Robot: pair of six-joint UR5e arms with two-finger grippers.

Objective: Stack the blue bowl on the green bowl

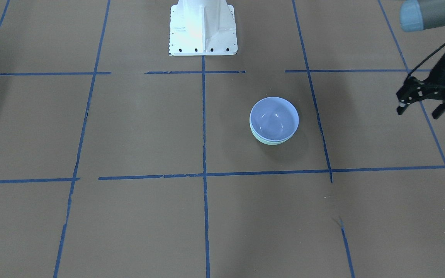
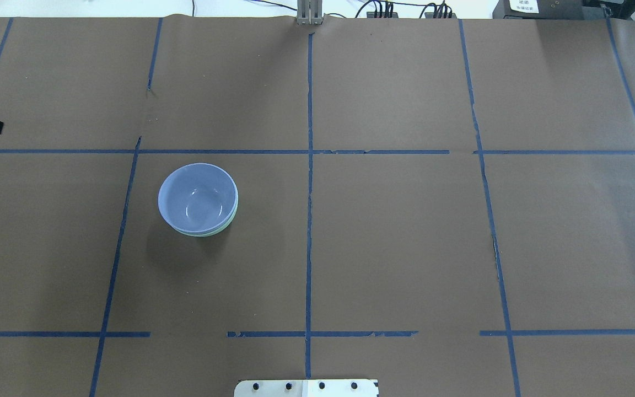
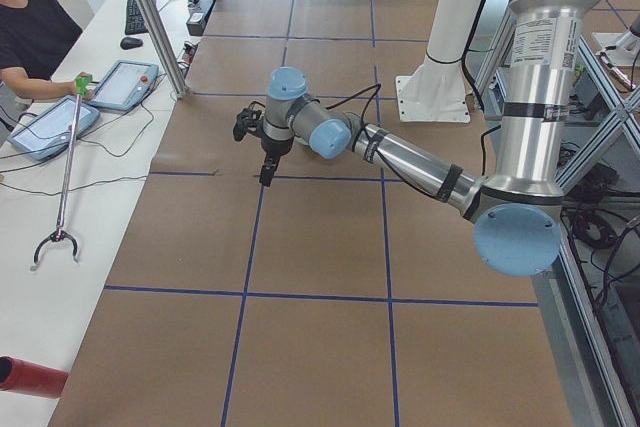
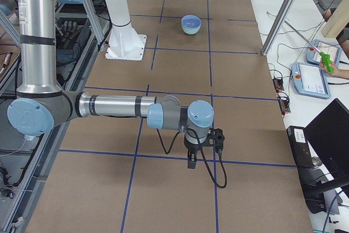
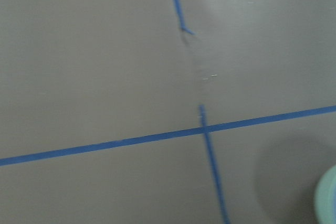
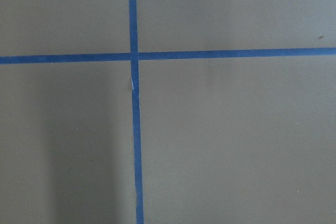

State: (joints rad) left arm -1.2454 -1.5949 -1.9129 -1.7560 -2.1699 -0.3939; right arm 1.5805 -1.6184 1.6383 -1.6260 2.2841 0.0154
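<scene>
**Blue bowl sits inside green bowl, both arms away from it**

The blue bowl [image 1: 274, 119] rests inside the green bowl [image 1: 272, 142], upright, on the brown table [image 1: 129, 127]. Because both bowls have the same shape, the blue one nests deep, and only a thin mint crescent of the green one shows under its rim. The stack looks level, so I judge the task to be finished.

The left gripper [image 1: 418, 113] hangs over the table well apart from the bowls, at the side of the robot's left arm. Its fingers are spread and nothing is between them, which fits an arm that has no more to carry.

The right gripper [image 4: 191, 162] points down at the far end of the table, well away from the stack. It shows only in the right side view, where its fingers are spread.
</scene>
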